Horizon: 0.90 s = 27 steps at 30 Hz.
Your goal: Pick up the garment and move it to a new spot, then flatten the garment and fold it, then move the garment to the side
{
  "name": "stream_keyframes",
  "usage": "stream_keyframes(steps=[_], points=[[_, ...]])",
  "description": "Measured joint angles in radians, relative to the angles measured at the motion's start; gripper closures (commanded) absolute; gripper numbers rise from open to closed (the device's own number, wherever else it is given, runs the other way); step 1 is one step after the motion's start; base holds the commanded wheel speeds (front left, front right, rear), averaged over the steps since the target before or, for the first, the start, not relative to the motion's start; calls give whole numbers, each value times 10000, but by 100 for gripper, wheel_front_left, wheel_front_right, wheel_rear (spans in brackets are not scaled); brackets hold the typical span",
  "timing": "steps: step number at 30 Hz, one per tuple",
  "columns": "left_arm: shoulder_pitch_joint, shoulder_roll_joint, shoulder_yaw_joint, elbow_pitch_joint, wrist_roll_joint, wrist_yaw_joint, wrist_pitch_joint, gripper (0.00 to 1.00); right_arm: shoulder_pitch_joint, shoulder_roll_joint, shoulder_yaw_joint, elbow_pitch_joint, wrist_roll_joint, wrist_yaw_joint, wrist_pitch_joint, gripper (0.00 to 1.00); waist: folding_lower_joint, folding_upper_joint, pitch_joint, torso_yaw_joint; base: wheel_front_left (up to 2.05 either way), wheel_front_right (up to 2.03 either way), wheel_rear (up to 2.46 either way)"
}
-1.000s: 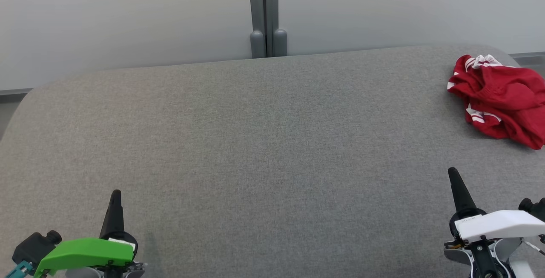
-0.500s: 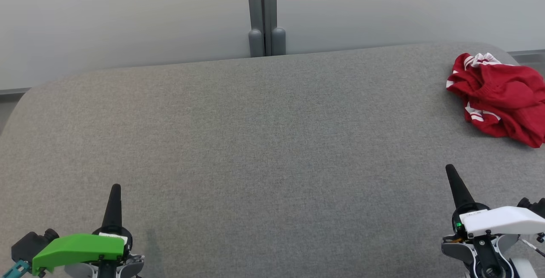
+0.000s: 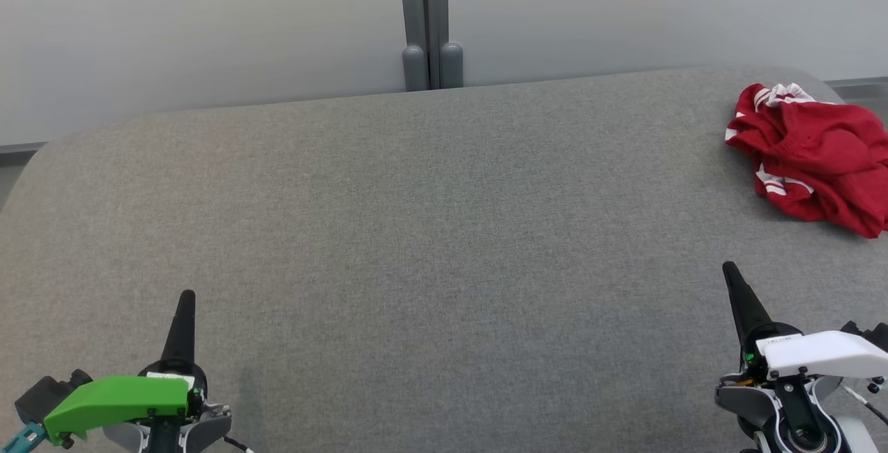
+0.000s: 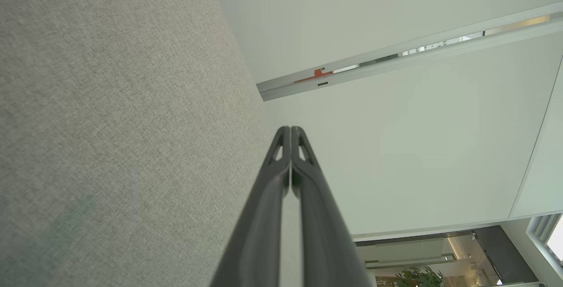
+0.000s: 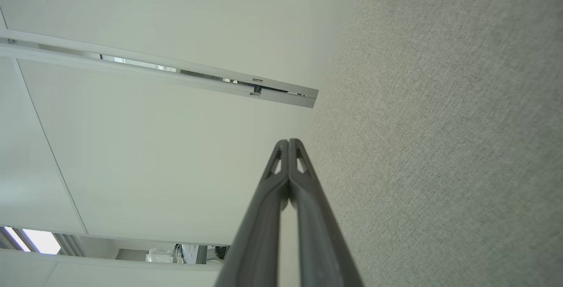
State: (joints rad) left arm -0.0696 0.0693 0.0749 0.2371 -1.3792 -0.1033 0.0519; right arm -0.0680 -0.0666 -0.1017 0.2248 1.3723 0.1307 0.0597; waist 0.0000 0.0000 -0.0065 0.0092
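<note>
At the lower left of the head view the left gripper (image 3: 186,300) was seen over the grey cushioned surface (image 3: 444,217), nothing held; its fingers (image 4: 268,199) were shown pressed together tip to tip in the left wrist view, a pale wall (image 4: 396,146) beyond; at the lower right the right gripper (image 3: 730,272) was likewise closed and empty, its fingers (image 5: 316,216) meeting in the right wrist view; the red garment (image 3: 812,151) was found crumpled at the surface's far right corner in the head view, well apart from both.
</note>
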Motion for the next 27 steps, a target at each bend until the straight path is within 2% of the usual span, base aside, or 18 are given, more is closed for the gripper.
stream_keyframes(steps=[27], points=[[-249,-167,316,65,-1873,-207,525,100,-281,146,-96,163,1935,-2,447,100,0,0,77,-73,0,0,0]])
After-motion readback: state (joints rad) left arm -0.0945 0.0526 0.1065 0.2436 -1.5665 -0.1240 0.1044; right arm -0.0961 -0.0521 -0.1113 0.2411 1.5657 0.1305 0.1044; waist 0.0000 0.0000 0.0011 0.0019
